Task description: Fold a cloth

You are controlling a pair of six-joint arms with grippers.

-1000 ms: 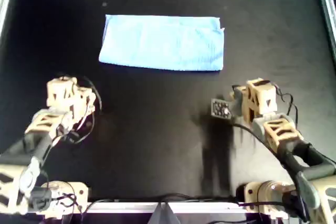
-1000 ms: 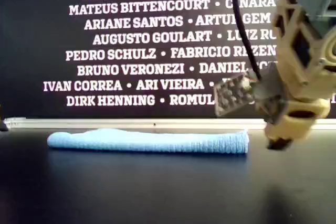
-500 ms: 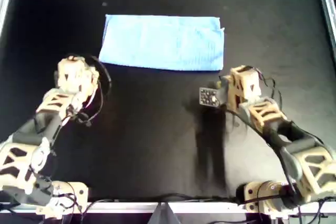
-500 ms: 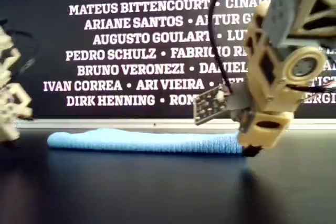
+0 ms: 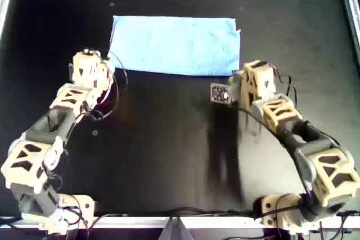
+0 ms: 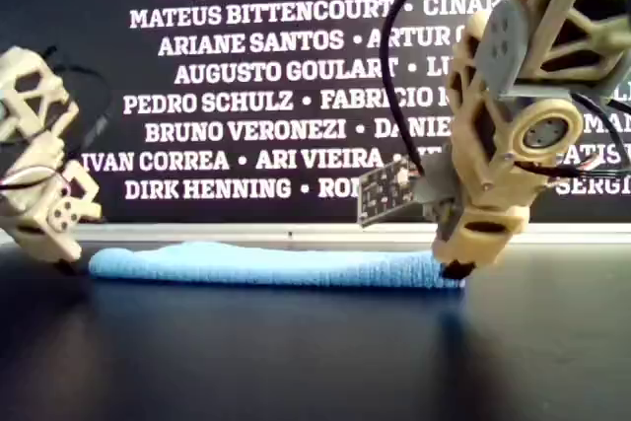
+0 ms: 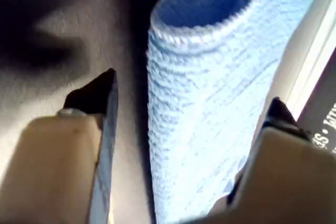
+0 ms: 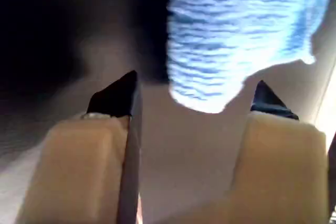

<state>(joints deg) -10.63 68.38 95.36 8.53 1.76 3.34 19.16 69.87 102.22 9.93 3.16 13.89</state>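
While both arms reach in, cloth [image 5: 175, 46] lies flat on black table [image 5: 169, 150], folded to light blue rectangle, toward far edge in overhead view. Left gripper [image 7: 189, 103] at cloth's near corner on overhead view's left; jaws spread wide, cloth edge between them in left wrist view, not pinched. Right gripper [image 8: 197, 98] at cloth's near corner on overhead view's right; jaws likewise wide apart, cloth corner just ahead between tips. Exterior view: wall of white names [image 6: 246, 76] behind cloth.
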